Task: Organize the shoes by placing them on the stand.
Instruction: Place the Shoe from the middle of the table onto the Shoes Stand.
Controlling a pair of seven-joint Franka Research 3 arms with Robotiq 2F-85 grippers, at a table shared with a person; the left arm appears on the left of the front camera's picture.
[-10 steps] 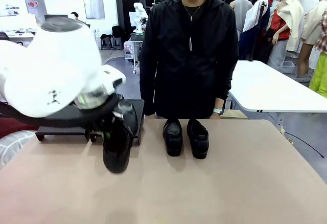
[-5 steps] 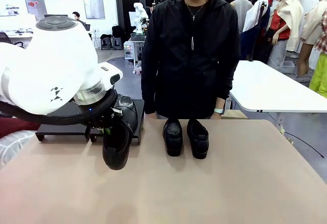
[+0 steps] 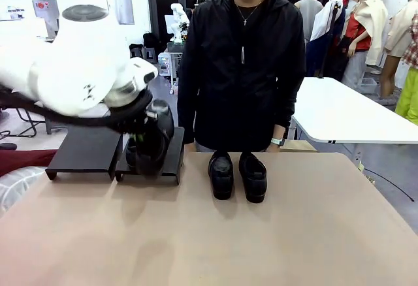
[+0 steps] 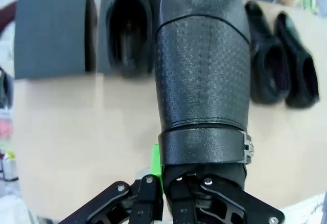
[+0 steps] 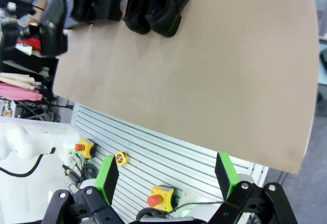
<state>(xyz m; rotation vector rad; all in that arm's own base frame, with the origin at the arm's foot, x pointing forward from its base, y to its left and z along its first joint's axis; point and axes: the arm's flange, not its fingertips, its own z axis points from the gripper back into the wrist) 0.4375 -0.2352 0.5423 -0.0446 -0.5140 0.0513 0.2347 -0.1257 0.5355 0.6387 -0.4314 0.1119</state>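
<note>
Left hand [image 3: 140, 141] grasping a shoe [image 4: 202, 70] (right hand [image 5: 166, 175] released, idle); lower it level onto stand [image 3: 83, 150] beside parked shoe [image 4: 127, 29].

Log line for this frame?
left jaws: shut on held shoe, at stand | placed shoe: on stand | two shoes: on table | right jaws: open, away from shoes

The left gripper [image 3: 138, 141], clamped on 1 shoe [image 4: 204, 81], lifted away from the table's [image 3: 261, 234] left side and swung toward its far-left edge, carrying that shoe over the stand's [image 3: 81, 152] right platform.
</note>
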